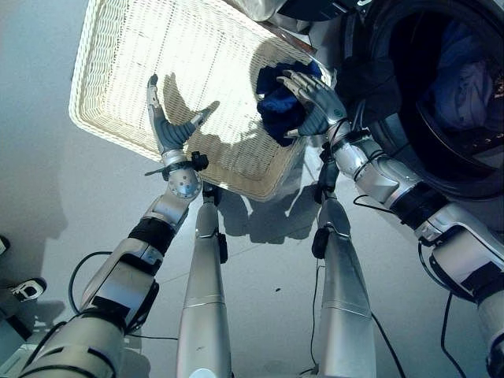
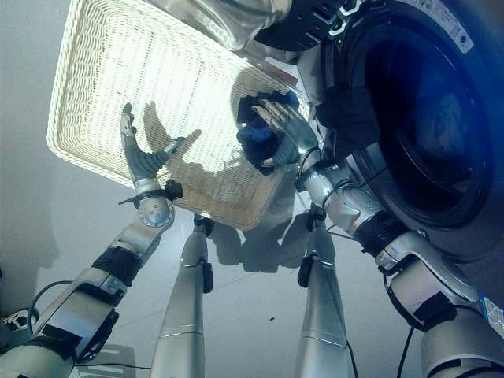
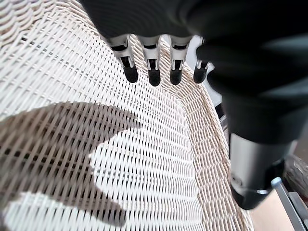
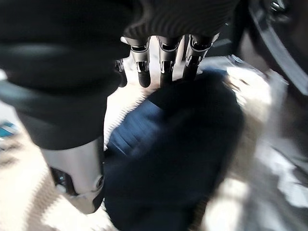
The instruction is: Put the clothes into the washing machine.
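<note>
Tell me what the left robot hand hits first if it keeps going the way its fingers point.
Probably the far wall of the wicker basket: the open left robot hand hovers over the floor, fingers aimed across bare weave toward the far wall. Depth is unclear.

hard light glares off the wicker basket (image 1: 126, 71), washing its weave nearly white. crisp shadows of both hands fall across it, sharpest in the left wrist view. the washing machine drum (image 1: 449, 79) sits dim. the dark blue cloth (image 4: 168, 159) smears into blur in the right wrist view.
</note>
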Controlling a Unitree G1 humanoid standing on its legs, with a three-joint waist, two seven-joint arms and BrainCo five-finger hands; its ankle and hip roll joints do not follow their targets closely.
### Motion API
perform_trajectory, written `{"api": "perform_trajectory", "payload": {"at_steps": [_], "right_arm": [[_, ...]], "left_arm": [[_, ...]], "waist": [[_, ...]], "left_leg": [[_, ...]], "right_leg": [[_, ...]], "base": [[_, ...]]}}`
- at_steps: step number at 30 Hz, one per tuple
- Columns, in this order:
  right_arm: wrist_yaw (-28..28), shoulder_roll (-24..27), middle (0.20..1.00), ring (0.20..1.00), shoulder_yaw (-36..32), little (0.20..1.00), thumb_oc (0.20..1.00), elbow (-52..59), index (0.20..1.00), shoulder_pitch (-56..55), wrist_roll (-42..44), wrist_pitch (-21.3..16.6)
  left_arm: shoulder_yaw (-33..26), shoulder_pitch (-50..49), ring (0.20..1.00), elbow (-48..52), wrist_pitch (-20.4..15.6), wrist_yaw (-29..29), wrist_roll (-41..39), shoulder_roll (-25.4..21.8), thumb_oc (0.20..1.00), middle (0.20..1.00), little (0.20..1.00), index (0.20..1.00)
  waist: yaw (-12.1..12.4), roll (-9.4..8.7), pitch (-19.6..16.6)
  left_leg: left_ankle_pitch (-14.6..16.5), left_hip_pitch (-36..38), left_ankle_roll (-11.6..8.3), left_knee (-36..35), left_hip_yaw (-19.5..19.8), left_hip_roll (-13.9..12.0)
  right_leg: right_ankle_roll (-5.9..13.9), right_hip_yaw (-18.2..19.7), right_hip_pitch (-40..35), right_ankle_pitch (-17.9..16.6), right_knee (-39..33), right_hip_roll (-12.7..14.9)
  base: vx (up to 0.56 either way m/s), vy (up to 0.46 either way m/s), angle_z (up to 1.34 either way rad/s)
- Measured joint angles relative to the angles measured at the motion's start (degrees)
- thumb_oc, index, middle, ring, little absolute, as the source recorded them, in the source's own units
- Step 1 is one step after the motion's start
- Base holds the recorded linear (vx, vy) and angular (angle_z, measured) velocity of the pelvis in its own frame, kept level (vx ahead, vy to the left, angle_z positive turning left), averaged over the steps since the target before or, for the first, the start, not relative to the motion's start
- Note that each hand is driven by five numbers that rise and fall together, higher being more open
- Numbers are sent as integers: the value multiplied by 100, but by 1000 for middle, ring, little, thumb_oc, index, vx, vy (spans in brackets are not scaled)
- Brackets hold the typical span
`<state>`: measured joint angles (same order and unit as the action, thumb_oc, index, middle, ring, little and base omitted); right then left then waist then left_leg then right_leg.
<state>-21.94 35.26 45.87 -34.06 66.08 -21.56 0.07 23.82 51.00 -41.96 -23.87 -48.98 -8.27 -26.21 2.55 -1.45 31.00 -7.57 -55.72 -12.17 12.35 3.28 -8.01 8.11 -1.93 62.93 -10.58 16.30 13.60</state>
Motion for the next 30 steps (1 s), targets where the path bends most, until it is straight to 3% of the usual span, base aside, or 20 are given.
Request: {"api": "perform_trajectory", "payload": {"at_steps": [4,18,19,20,21,30], "right_arm": [[12,-127,1000,1000,101,1000,1000,-270,1000,172,56,265],[206,-300,1000,1000,186,1000,1000,-843,1000,360,-144,592],[188,-313,890,890,191,890,890,-859,890,361,-158,613],[154,-330,514,514,207,514,514,-902,514,363,-182,636],[106,-387,200,200,217,200,200,-1003,200,381,-315,657],[-392,-560,200,200,226,200,200,-1455,200,582,-657,808]], "left_arm": [[122,70,1000,-24,-6,-1,-62,4,1000,1000,1000,1000],[252,169,1000,-37,-17,-10,-151,44,1000,1000,1000,1000],[255,170,1000,-37,-17,-15,-151,45,1000,1000,1000,1000],[264,170,1000,-37,-17,-17,-153,45,1000,1000,1000,1000],[320,177,1000,-39,-18,-22,-153,44,1000,1000,1000,1000],[424,214,1000,-56,-65,-52,-152,153,1000,1000,1000,1000]], "waist": [[23,2,-1],[132,28,-15],[133,28,-15],[134,29,-15],[135,32,-17],[254,47,-25]], "left_leg": [[-12,-1,0,-10,7,13],[-30,9,15,-49,58,30],[-32,9,17,-54,59,30],[-33,9,18,-55,59,30],[-33,9,18,-56,59,32],[-44,12,19,-28,72,43]], "right_leg": [[3,-14,-5,2,-2,20],[3,-91,-65,12,-3,53],[3,-93,-65,12,-4,55],[3,-94,-64,12,-5,56],[3,-94,-64,12,-7,57],[12,-94,-82,19,-4,64]], "base": [[4,1,1],[1,-1,1],[0,0,0],[0,0,0],[0,0,0],[0,0,0]]}}
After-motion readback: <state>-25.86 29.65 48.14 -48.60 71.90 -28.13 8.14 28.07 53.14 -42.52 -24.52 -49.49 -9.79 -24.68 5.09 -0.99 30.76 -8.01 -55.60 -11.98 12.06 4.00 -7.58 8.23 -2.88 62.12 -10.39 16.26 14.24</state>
